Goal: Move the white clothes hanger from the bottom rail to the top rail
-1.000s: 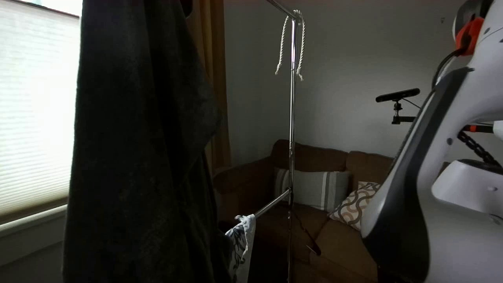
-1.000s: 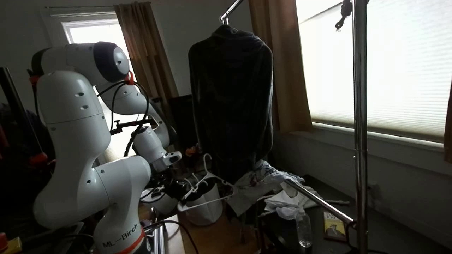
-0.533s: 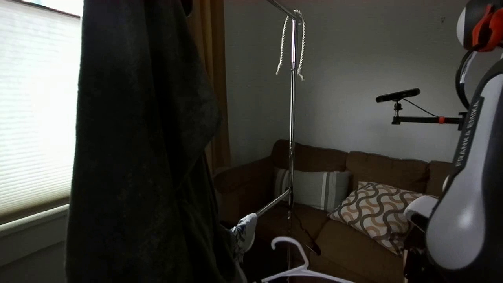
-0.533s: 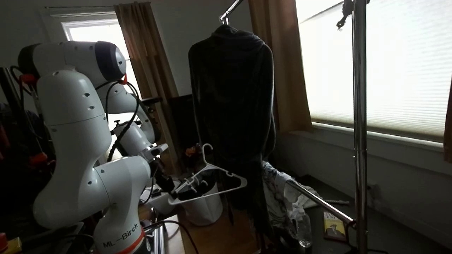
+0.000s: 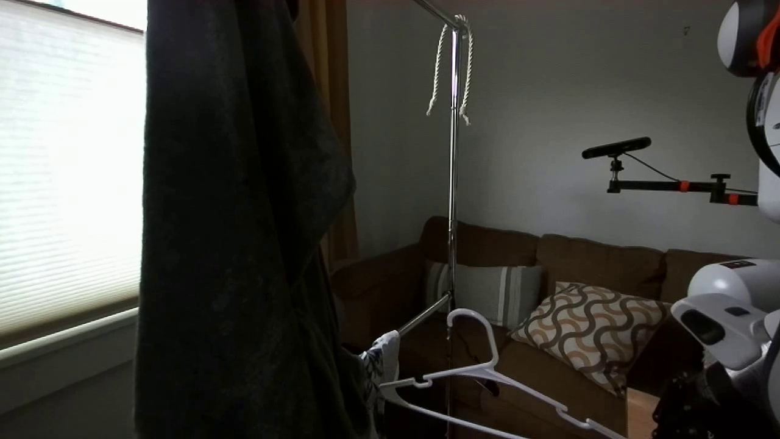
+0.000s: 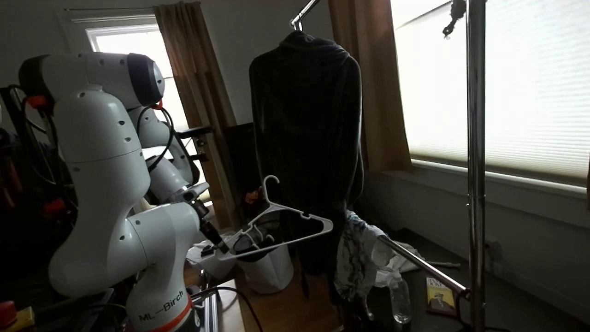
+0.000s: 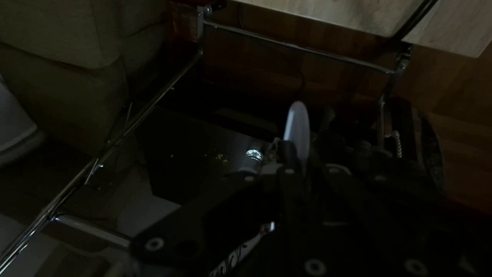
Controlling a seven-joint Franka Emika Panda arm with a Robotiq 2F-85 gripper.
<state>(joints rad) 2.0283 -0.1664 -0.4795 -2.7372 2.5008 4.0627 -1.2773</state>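
My gripper (image 6: pixel 223 248) is shut on a lower corner of the white hanger (image 6: pixel 273 206) and holds it in the air, hook up and tilted. In an exterior view the hanger (image 5: pixel 481 369) shows large, its hook before the bottom rail's end but apparently apart from it. In the wrist view a pale end of the hanger (image 7: pixel 298 127) stands between the dark fingers (image 7: pixel 301 161). The top rail (image 5: pixel 436 12) also shows in an exterior view (image 6: pixel 305 13), above the hanger. The bottom rail (image 6: pixel 421 263) also shows in an exterior view (image 5: pixel 423 315), partly under cloth.
A dark garment (image 6: pixel 306 124) hangs from the top rail beside the hanger. A patterned cloth (image 6: pixel 355 263) hangs over the bottom rail. A chrome post (image 6: pixel 474 161) joins the rails. A white bin (image 6: pixel 269 272) stands below the hanger. A rope (image 5: pixel 466 73) hangs at the top rail's end.
The hanger has risen into view with the gripper. The arm has drawn back from the rack. The patterned cloth, spread towards the hanger before, now hangs down. The dark garment has shifted slightly.
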